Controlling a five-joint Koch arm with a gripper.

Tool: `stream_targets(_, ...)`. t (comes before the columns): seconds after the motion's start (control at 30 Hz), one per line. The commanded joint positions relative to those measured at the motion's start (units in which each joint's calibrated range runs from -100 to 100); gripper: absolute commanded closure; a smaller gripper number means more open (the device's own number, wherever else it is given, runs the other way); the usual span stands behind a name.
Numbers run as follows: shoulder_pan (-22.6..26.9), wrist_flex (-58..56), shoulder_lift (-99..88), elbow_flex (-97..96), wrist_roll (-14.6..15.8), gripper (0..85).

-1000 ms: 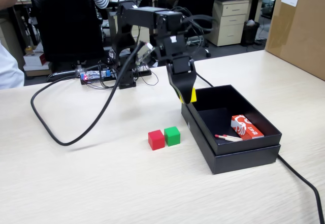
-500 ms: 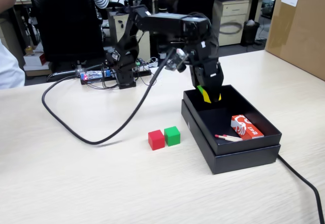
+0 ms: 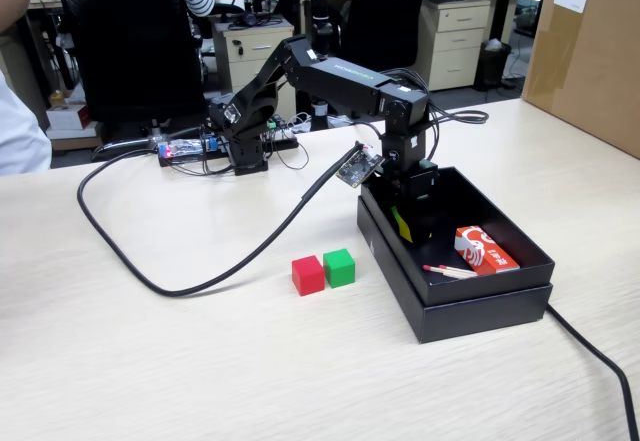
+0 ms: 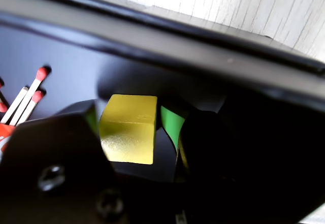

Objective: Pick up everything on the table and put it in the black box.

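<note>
gripper (image 3: pixel 404 225) reaches down inside the black box (image 3: pixel 480 306), its jaws spread with the yellow cube (image 4: pixel 128 128) between them. red cube (image 3: pixel 308 274) and green cube (image 3: pixel 340 267) sit side by side on the table (image 3: pixel 150 361)

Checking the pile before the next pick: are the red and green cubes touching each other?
Cannot tell. In the fixed view the red cube and green cube sit side by side on the table, but their inner edges look flush and no gap or contact shows plainly.
</note>
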Motion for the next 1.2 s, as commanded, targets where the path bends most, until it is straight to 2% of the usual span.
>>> stream_targets(0.0, 0.2, 1.6, -9.1, 0.7, 0.0, 49.3)
stream_targets(0.1, -0.6, 1.6, -23.8, -2.6, 0.0, 42.6)
stream_targets(0.3, -3.5, 1.0, -46.9, -8.6, -0.5, 42.7)
stream_targets(0.37, -5.5, 1.0, -51.4, -12.5, -2.9, 42.4)
stream_targets(0.43, -7.1, 1.0, -52.2, -15.0, -4.4, 38.7)
stream_targets(0.57, -8.9, 1.1, -49.7, -18.3, -5.6, 36.7)
stream_targets(0.83, -11.1, 1.3, -29.8, -16.6, -6.7, 35.9)
stream_targets(1.17, -11.7, 1.3, -13.1, -8.5, -6.7, 37.0)
